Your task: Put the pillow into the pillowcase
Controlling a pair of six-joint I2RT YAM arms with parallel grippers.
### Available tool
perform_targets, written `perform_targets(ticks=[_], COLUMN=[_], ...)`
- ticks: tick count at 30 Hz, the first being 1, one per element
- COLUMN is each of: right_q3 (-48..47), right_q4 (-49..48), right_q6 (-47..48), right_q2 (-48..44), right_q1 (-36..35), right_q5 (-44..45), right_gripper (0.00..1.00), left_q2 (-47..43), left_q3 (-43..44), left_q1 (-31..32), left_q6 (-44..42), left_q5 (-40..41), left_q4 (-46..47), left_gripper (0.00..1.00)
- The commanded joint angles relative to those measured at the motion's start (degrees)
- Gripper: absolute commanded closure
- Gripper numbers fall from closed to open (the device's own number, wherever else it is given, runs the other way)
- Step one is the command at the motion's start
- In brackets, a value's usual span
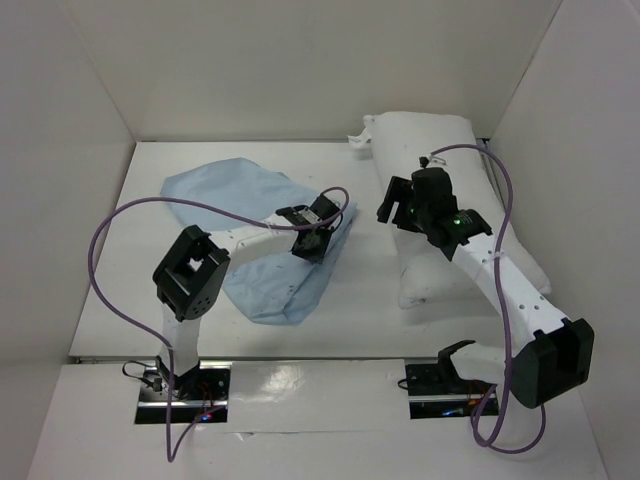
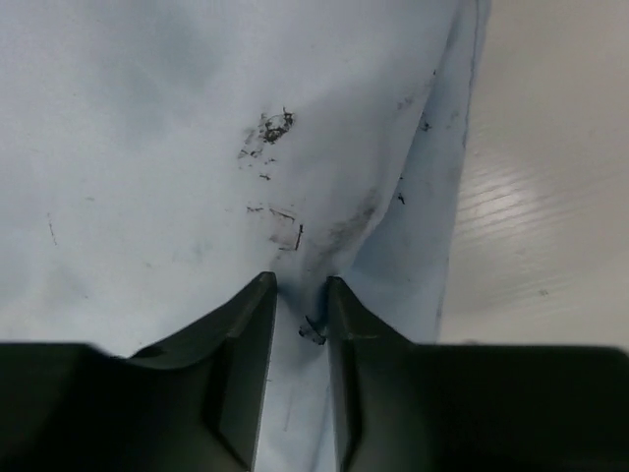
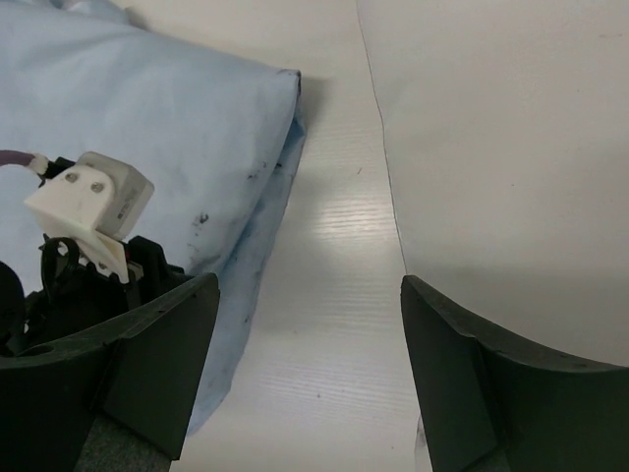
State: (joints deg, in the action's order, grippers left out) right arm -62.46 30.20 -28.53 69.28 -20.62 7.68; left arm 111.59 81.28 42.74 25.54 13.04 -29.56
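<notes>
The light blue pillowcase (image 1: 250, 225) lies flat and wrinkled on the table, left of centre. The plump white pillow (image 1: 430, 140) lies at the right, running from the back wall toward the front. My left gripper (image 1: 314, 245) is at the pillowcase's right edge. In the left wrist view its jaws (image 2: 302, 287) stand nearly closed, pinching a raised fold of the pillowcase (image 2: 197, 147). My right gripper (image 1: 393, 203) hovers over the pillow's left edge, open wide and empty. In the right wrist view (image 3: 308, 295) it spans bare table between the pillowcase (image 3: 147, 108) and the pillow (image 3: 511, 147).
White walls enclose the table at the back, left and right. A strip of bare table (image 1: 365, 250) runs between pillowcase and pillow. Purple cables (image 1: 110, 225) loop off both arms. The left gripper's white camera mount (image 3: 88, 202) shows in the right wrist view.
</notes>
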Motion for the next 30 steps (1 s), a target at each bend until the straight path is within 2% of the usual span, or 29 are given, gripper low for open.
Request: perform_targets(ticks=[1,3,4,5,10,14,15,16,19,24,26,29,30], right_q3=[-0.03,-0.03,-0.03,-0.03,-3.88,-12.14,-15.82,-17.77,-25.05,-33.51,-35.62,-37.56,-37.56], right_q4=[-0.66,-0.66,-0.66,-0.66,0.82,4.69,5.48,6.27,9.44,11.99,11.99,10.67,10.67], right_q6=[-0.29,-0.29,-0.29,0.23,4.09,7.62,9.18,9.89,10.43,8.42,8.41,7.62,7.62], right_q2=[-0.20,-0.19,-0.19,-0.19,3.13,8.32,9.72,11.30,19.82,37.66,43.71,48.57,49.28], right_q1=[0.23,0.23,0.23,0.23,0.23,-1.09,-1.61,-1.61,-1.61,0.93,0.93,1.54,1.55], right_q5=[-0.65,-0.65,-1.26,-1.27,-1.37,7.50,11.52,13.83,24.61,25.19,25.19,25.19,25.19], right_gripper=[0.19,0.19,0.19,0.19,0.19,0.14,0.07,0.05,0.00,0.00,0.06,0.31,0.43], left_q2=[1.79,1.18,0.56,-0.14,-7.85,-18.41,-20.25,-21.84,-26.68,-30.64,-31.78,-31.79,-32.39], left_q3=[1.61,2.74,2.75,3.53,7.31,7.06,6.36,6.35,4.86,2.48,1.08,1.08,0.38], left_q1=[-0.03,-0.03,-0.03,-0.03,-4.84,-10.30,-11.27,-13.02,-14.18,-16.72,-17.33,-17.34,-17.34], left_q6=[0.03,0.04,0.56,0.56,-0.49,-1.01,-1.02,-1.02,-0.49,2.05,2.06,2.06,2.06], left_q5=[2.08,3.04,4.26,4.28,2.28,-3.36,-4.24,-5.21,-7.93,-8.47,-8.99,-8.99,-9.60], left_q4=[-0.93,-1.55,-2.68,-2.69,-9.27,-10.60,-12.00,-12.01,-13.50,-14.12,-14.73,-15.44,-15.44], left_gripper=[0.63,0.77,0.95,1.00,1.00,1.00,1.00,1.00,1.00,1.00,1.00,1.00,1.00])
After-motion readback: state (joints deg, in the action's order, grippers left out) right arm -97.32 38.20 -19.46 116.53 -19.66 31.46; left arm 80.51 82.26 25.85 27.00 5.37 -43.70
